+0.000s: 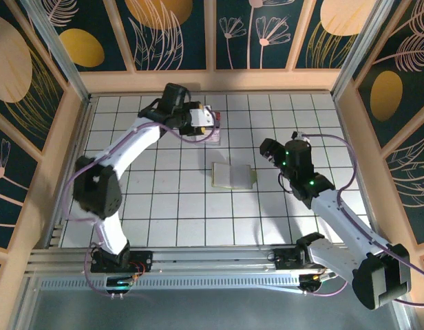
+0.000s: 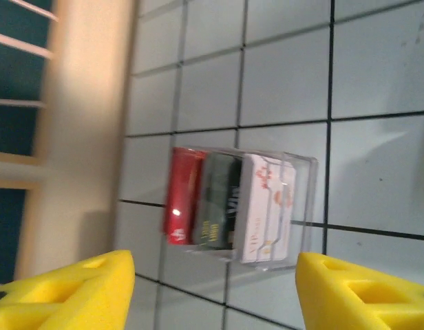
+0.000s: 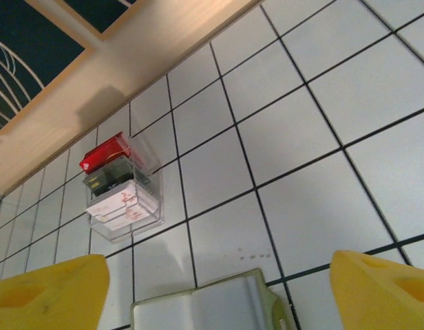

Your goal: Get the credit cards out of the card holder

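Note:
The card holder (image 1: 232, 176) lies open at mid-table, pale inside with an olive-green edge; its far part shows in the right wrist view (image 3: 212, 311). I see no card in its visible pockets. A red card (image 2: 182, 196), a dark card (image 2: 219, 203) and a white card stand on edge in a clear box (image 2: 301, 199) at the back (image 1: 213, 132). My left gripper (image 1: 209, 121) hangs over that box, open, its yellow pads (image 2: 74, 292) wide apart (image 2: 212, 292). My right gripper (image 1: 268, 150) is open (image 3: 219, 295) just right of the card holder, nothing between its fingers.
The wooden back wall (image 1: 212, 81) stands one tile behind the clear box (image 3: 122, 187). Wooden side walls (image 1: 67, 158) close the white tiled table (image 1: 171, 206) left and right. The right arm's forearm (image 1: 336, 206) crosses the right half.

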Robot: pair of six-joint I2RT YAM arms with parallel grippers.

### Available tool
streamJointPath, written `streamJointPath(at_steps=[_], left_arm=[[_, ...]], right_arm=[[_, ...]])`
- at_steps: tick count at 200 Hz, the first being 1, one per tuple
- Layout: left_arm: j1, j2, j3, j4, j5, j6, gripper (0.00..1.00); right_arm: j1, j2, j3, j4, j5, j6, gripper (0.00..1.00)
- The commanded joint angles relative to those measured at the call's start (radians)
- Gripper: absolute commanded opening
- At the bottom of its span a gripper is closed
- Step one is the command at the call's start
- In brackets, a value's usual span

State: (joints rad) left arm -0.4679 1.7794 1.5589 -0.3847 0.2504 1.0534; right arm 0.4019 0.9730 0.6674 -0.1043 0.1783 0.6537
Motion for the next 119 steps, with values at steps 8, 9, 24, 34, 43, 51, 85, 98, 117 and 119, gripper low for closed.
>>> streamJointPath(at_steps=[8,9,24,34,43,51,85,98,117,119], left_arm=[[-0.005,-0.193,-0.214,0.281,-0.048,-0.173,0.77],[-0.005,-0.199,-0.224,0.289,-0.052,-0.181,0.78],[-0.005,-0.284,-0.345,0.402,-0.12,-0.3,0.92],[-0.005,-0.33,-0.418,0.449,-0.168,-0.385,0.99],[-0.005,-0.367,-0.476,0.5,-0.229,-0.471,0.99],[-0.005,-0.396,-0.521,0.542,-0.299,-0.548,0.99],[-0.004,-0.515,-0.703,0.614,-0.623,-0.811,0.99],[-0.004,-0.567,-0.785,0.656,-0.709,-0.874,0.99],[0.008,-0.627,-0.883,0.685,-0.826,-0.99,0.99],[0.01,-0.632,-0.892,0.685,-0.832,-1.005,0.99]], right_arm=[[-0.005,-0.013,0.048,-0.025,0.126,-0.057,0.99],[-0.006,-0.013,0.049,-0.025,0.128,-0.058,0.99],[-0.021,-0.004,0.058,-0.025,0.145,-0.076,0.99],[-0.032,0.006,0.064,-0.025,0.16,-0.088,0.99],[-0.041,0.016,0.068,-0.026,0.178,-0.097,0.99],[-0.05,0.024,0.07,-0.024,0.194,-0.105,0.99],[-0.084,0.047,0.048,0.026,0.277,-0.153,0.99],[-0.104,0.052,0.037,0.057,0.289,-0.17,0.99],[-0.138,0.066,0.015,0.119,0.284,-0.211,0.99],[-0.142,0.068,0.012,0.128,0.282,-0.218,0.99]])
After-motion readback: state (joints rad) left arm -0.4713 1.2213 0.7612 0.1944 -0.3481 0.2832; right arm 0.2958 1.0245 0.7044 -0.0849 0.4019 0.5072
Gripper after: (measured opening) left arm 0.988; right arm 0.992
